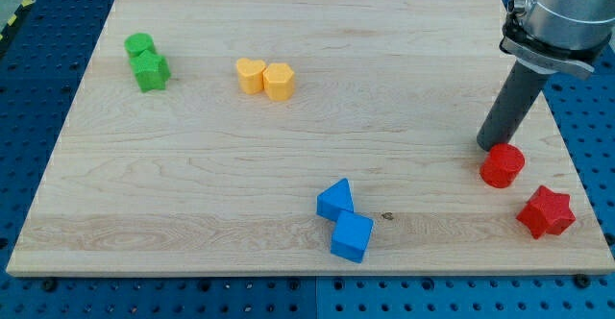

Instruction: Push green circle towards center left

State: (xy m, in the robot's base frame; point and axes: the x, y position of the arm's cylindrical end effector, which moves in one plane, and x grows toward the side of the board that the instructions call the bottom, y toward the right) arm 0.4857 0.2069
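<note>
We located the green circle near the top left corner of the wooden board, touching the green star just below it. Our tool was a plain rod with nothing to open or close; my tip rested on the board at the view's right, just above the red circle and apparently touching it, well apart from the green circle. The red star lay near the bottom right. The yellow heart touched the yellow hexagon. The blue triangle touched the blue cube.
</note>
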